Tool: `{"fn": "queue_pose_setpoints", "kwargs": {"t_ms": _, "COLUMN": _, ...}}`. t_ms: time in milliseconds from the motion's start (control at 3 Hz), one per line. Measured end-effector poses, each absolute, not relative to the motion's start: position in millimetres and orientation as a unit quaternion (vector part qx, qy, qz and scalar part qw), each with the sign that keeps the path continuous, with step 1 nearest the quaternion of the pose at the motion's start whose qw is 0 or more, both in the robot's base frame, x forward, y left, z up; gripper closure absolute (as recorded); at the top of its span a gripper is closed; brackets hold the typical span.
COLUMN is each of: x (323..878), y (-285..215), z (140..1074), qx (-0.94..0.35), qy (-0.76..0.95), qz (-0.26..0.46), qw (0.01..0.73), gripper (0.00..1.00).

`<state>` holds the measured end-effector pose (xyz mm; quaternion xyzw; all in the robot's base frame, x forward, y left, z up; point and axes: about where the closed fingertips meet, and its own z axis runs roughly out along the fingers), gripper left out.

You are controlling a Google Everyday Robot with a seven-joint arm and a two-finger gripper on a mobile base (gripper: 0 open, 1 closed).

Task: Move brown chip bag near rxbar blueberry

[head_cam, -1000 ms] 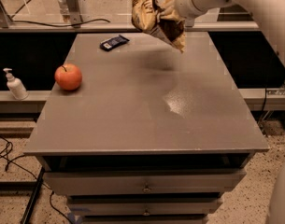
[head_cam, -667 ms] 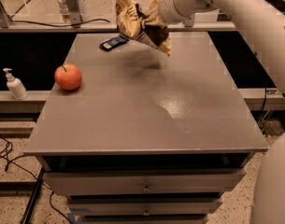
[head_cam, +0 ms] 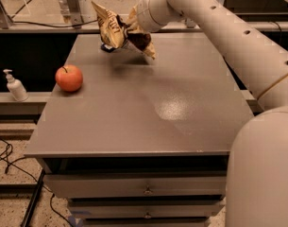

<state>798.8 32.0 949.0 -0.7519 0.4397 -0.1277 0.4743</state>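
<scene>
Shifted left — brown chip bag [head_cam: 113, 26], gripper [head_cam: 131, 32] clamped on it, half hiding rxbar blueberry [head_cam: 105, 48]; apple [head_cam: 69, 78] well apart.

The gripper [head_cam: 132, 28], clamped on the brown chip bag [head_cam: 116, 30], hangs over the far left of the table [head_cam: 148, 108], the bag hiding most of the rxbar blueberry [head_cam: 106, 48]. An apple [head_cam: 69, 78] blocks the left edge; the arm [head_cam: 228, 27] spans the far right; middle and near side lie open

A grey surface [head_cam: 134, 112] over drawers [head_cam: 143, 186] filled mid-frame, light glaring right of centre. Speckled floor [head_cam: 11, 212] showed lower left, a pale ledge [head_cam: 35, 98] at left. My end effector [head_cam: 131, 32], upper centre, gripped the brown chip bag [head_cam: 110, 27].
</scene>
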Motion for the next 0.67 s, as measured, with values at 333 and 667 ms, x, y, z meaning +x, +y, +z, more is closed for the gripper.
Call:
{"fn": "queue_pose_setpoints", "kwargs": {"t_ms": 333, "x": 818, "y": 32, "z": 943, "qx": -0.77, "qy": 0.412, "qz": -0.154, "qw": 0.463, "gripper": 1.0}}
{"fn": "queue_pose_setpoints", "kwargs": {"t_ms": 667, "x": 835, "y": 15, "z": 941, "qx": -0.779, "qy": 0.399, "qz": -0.182, "qw": 0.449, "gripper": 1.0}}
